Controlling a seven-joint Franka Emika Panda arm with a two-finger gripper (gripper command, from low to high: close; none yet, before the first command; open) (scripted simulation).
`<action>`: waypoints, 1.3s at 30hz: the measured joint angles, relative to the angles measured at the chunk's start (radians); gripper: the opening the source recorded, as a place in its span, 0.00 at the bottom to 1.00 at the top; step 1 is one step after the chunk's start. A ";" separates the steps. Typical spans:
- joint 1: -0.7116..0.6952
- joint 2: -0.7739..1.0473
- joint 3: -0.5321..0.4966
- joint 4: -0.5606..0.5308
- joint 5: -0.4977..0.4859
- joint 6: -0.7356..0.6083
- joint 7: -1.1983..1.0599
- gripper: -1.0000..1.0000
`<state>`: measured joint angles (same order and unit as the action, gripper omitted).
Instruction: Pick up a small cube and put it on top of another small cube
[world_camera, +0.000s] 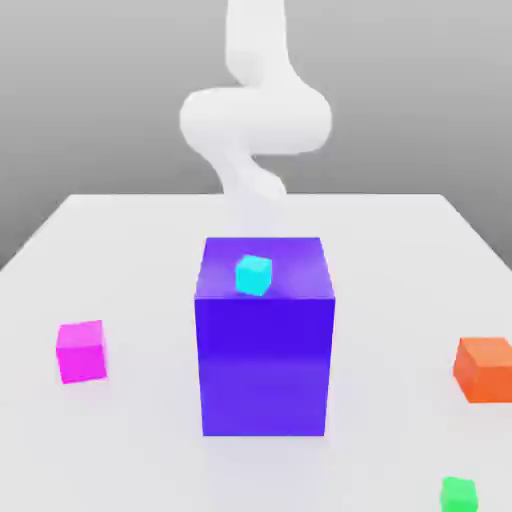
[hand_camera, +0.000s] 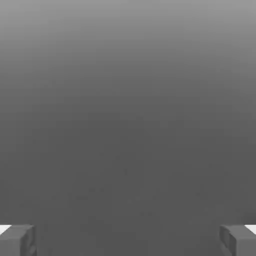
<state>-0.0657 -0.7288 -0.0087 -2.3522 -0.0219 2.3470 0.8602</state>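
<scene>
The cyan cube (world_camera: 254, 275) rests on top of the blue block (world_camera: 264, 350), near its front edge. Taking the block as the clock's centre in the exterior view, the green cube (world_camera: 459, 495) lies at about four o'clock, at the edge of view, the orange cube (world_camera: 487, 370) at three and the magenta cube (world_camera: 82, 351) at nine. All three are on the white table (world_camera: 140, 260), apart from the block. The arm (world_camera: 255, 120) stands at twelve. The gripper (hand_camera: 128, 241) has its fingers wide apart, nothing between them.
</scene>
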 joint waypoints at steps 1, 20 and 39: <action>-0.033 0.031 -0.001 -0.023 -0.005 0.020 0.022 0.50; -0.476 0.567 -0.198 -0.418 -0.075 0.380 0.402 0.50; -0.623 0.911 -0.116 -0.465 0.180 0.651 0.288 0.00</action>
<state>-0.6888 0.1827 -0.1248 -2.8170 0.1584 2.9976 1.1481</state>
